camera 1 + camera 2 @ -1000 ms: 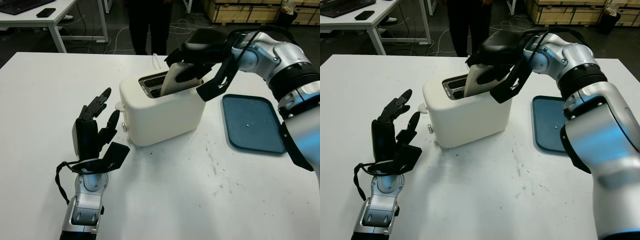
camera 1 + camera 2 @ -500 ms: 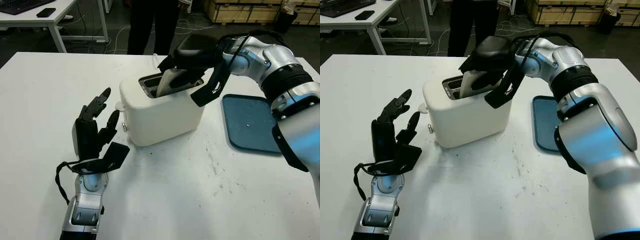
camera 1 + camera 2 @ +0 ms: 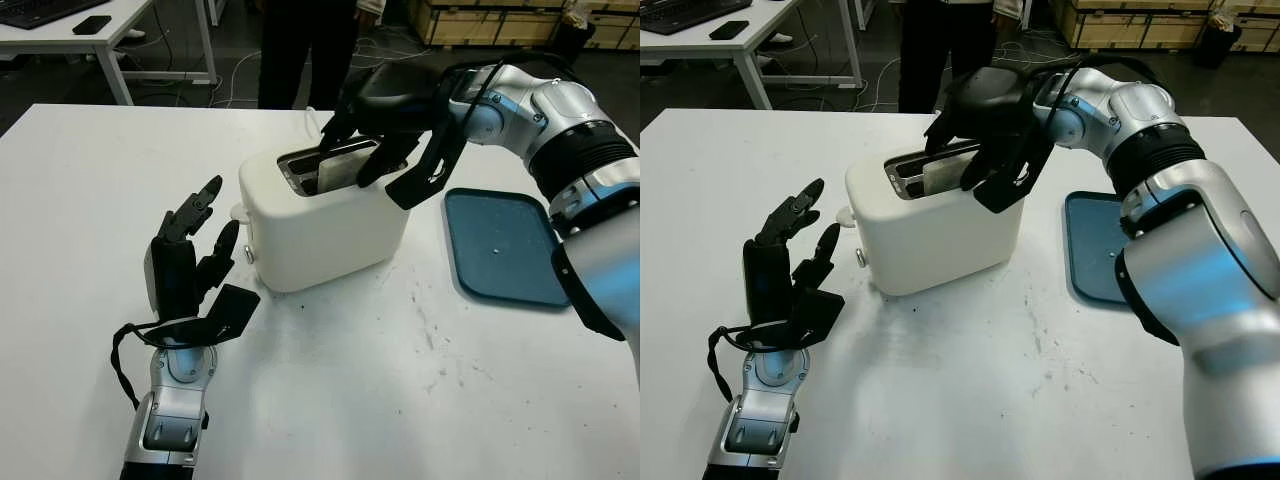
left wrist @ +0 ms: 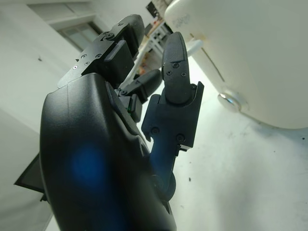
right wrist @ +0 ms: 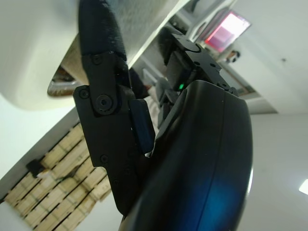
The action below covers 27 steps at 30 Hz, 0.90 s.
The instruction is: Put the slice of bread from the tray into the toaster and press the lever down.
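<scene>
Right hand [image 3: 372, 140] above toaster [image 3: 325, 218], fingers opening around bread [image 3: 338, 170] sunk in its slot. Left hand [image 3: 188, 262] open, left of toaster. Tray [image 3: 505, 247] right of toaster.

Most of the bread slice [image 3: 340, 166] sits hidden inside the toaster [image 3: 325, 215], leaving a pale top edge showing. The right hand [image 3: 375, 125] covers the slot's far end, hiding whether its fingers touch the bread. The toaster's lever shows on its left side.
</scene>
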Each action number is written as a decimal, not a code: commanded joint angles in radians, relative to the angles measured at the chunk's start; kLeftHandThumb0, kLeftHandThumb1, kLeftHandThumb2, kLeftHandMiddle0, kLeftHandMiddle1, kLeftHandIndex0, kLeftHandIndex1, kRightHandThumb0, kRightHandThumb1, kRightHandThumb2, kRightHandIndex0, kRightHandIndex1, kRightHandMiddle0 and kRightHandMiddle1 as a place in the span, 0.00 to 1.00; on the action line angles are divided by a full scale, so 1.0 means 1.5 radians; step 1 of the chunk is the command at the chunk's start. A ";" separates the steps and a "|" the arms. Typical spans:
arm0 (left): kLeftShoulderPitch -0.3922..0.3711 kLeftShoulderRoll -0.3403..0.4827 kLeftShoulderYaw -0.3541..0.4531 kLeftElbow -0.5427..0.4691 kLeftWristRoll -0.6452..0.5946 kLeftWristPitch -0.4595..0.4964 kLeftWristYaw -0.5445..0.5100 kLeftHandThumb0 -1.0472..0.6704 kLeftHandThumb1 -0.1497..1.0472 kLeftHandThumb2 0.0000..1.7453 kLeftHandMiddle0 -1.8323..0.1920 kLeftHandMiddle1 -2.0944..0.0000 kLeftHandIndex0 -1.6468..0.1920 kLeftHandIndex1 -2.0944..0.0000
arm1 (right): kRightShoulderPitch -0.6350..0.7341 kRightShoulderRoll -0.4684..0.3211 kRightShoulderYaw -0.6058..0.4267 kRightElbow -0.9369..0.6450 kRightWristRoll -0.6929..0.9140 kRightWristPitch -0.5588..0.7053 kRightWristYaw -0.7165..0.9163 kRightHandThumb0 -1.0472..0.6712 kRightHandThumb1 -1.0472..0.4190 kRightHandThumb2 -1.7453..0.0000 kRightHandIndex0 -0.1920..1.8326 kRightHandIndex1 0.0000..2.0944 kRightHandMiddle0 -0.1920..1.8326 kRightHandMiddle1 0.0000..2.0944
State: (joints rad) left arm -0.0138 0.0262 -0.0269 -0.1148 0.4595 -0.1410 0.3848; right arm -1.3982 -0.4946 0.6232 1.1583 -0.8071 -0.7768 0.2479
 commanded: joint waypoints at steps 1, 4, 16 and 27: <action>-0.001 0.001 -0.002 0.004 0.002 -0.006 0.004 0.38 0.89 0.19 0.73 0.57 0.54 1.00 | -0.016 -0.012 -0.019 -0.008 0.022 0.015 0.018 0.04 0.10 0.99 0.10 0.14 0.23 0.00; -0.002 0.004 0.000 0.005 -0.002 -0.009 0.002 0.37 0.89 0.19 0.73 0.58 0.54 1.00 | -0.006 -0.020 -0.057 -0.010 0.056 0.007 0.017 0.02 0.11 1.00 0.10 0.16 0.23 0.00; -0.035 0.064 0.023 -0.003 0.004 0.007 -0.039 0.39 0.89 0.17 0.72 0.57 0.53 1.00 | 0.361 -0.009 -0.375 -0.147 0.417 -0.058 -0.109 0.29 0.09 0.99 0.39 0.15 0.43 0.02; -0.080 0.209 0.046 -0.015 0.029 -0.018 -0.118 0.42 0.89 0.05 0.67 0.56 0.48 0.97 | 0.804 0.086 -0.483 -0.564 0.600 0.130 -0.106 0.45 0.09 0.99 0.49 0.07 0.43 0.00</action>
State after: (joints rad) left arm -0.1077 0.3179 0.0354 -0.1186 0.4940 -0.1497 0.2235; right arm -0.2259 -0.3850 -0.0848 0.3773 0.0758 -0.6278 0.1081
